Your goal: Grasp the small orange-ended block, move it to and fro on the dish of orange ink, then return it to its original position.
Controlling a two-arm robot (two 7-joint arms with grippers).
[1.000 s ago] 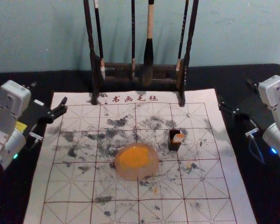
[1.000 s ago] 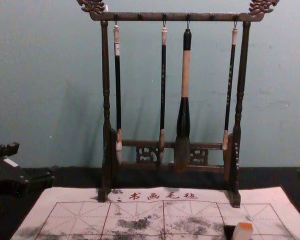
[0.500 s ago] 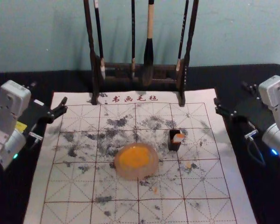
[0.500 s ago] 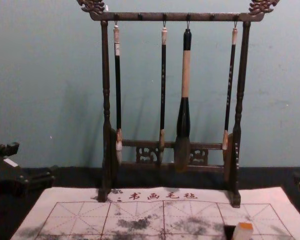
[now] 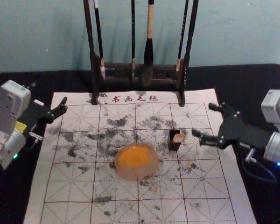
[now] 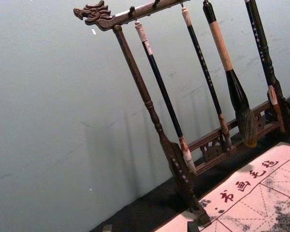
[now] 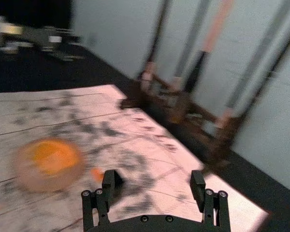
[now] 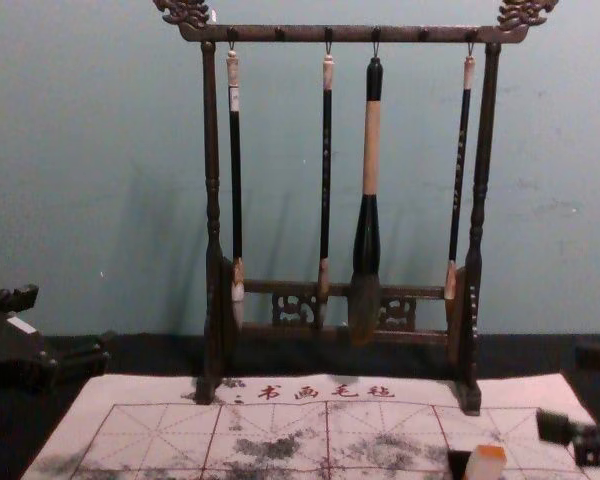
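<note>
The right gripper [image 5: 201, 120] has moved in from the right side of the head view, and its tips now reach over the white paper mat with red lines and black smudges [image 5: 116, 210]. A half second ago it was farther out, by the mat's right edge. The chest view shows more of it too, at the lower right. The left gripper [image 5: 49, 92] has stayed at the left side of the head view, and so have the block and the dish.

The right gripper's two black fingers [image 7: 198, 186] are wide apart, with nothing held in them. The left gripper waits, with its fingers apart too.

The small white block with an orange end [image 5: 178, 137] is right of the middle in the head view. It is up against a small black box [image 5: 174, 145]; I cannot tell how far inside it sits. The right gripper is near the block, but not touching it. In the chest view the block is at the lower right, orange end up.

The round, pale pink dish [image 5: 130, 175] sits near the middle of the head view, down and left of the block. Bright orange ink [image 5: 134, 157] is in it.

At the top stands a dark brown wooden rack [image 5: 91, 51], with four long brushes [image 5: 150, 28] hanging down.
</note>
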